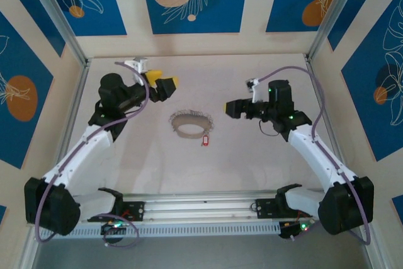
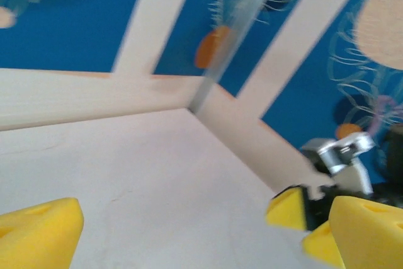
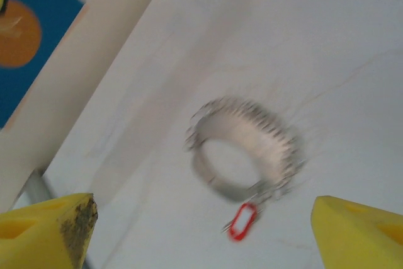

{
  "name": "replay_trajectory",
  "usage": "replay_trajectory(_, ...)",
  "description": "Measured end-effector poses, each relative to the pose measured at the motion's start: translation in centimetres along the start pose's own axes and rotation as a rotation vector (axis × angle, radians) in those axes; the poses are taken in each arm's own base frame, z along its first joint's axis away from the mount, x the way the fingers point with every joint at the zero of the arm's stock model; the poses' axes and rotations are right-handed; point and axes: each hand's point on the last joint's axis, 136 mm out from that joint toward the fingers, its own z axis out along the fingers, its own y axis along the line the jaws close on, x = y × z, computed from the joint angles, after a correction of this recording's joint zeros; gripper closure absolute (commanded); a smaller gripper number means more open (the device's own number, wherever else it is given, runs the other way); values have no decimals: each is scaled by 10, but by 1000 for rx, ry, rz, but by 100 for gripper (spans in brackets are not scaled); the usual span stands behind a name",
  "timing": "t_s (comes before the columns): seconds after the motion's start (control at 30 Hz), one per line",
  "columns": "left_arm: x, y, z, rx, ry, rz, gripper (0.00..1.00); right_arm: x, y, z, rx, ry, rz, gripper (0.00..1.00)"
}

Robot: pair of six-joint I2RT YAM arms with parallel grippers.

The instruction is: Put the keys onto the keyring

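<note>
Fingers (image 3: pixel 47 234) of the right gripper (image 3: pixel 201 237) stand wide apart, one yellow pad at each lower corner of its wrist view, with nothing between them but bare table (image 3: pixel 352 48). The left-hand pad has a dark, dirty tip. Just ahead of the fingers, a little toward the right-hand one, lies the key (image 3: pixel 242 222), its red head flat on the table at the near edge of the keyring (image 3: pixel 252 131). The keyring lies further out as a closed loop. Blur smears both, so I cannot tell whether the key is threaded on the loop or only lies against it. From above, the right gripper (image 1: pixel 230 109) hangs off to the right of the keyring (image 1: pixel 191 124), apart from it, and the key (image 1: pixel 204 140) sits at the loop's near right side.

The left gripper (image 1: pixel 162 80) hangs to the keyring's left and further back, also apart from it. Its fingers (image 2: pixel 38 231) are spread wide too and hold nothing; the lower edge of its wrist view cuts them off. Beyond them the table (image 2: pixel 126 168) runs to the far corner, where a metal post (image 2: pixel 233 36) rises between blue and cream walls (image 2: pixel 63 17). Beside the right-hand finger, a blurred grey and black part (image 2: pixel 340 155) with a yellow tip is hard to make out.
</note>
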Motion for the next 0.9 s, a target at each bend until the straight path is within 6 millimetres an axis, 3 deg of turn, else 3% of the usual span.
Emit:
replay_trajectory(0.13,13,39,-21,-228,-30,110,0,-26,-45,-16,200,-115,40,4)
replay_trajectory(0.23,38,70,-42,-383,-28,188,0,-40,-84,-30,349,-215,68,1)
replay_trajectory(0.33,66,102,-65,-526,-18,260,0,-38,-120,-40,470,-283,102,1)
replay_trajectory(0.5,100,152,-98,-730,29,342,0,-21,-170,-46,651,-296,123,1)
replay_trajectory(0.67,137,192,-114,-839,99,363,0,-1,-214,-43,806,-272,93,1)
replay_trajectory(0.77,173,215,-115,-872,195,356,0,29,-236,-41,855,-249,81,1)
replay_trajectory(0.9,192,227,-106,-845,248,373,0,58,-255,-38,857,-247,95,1)
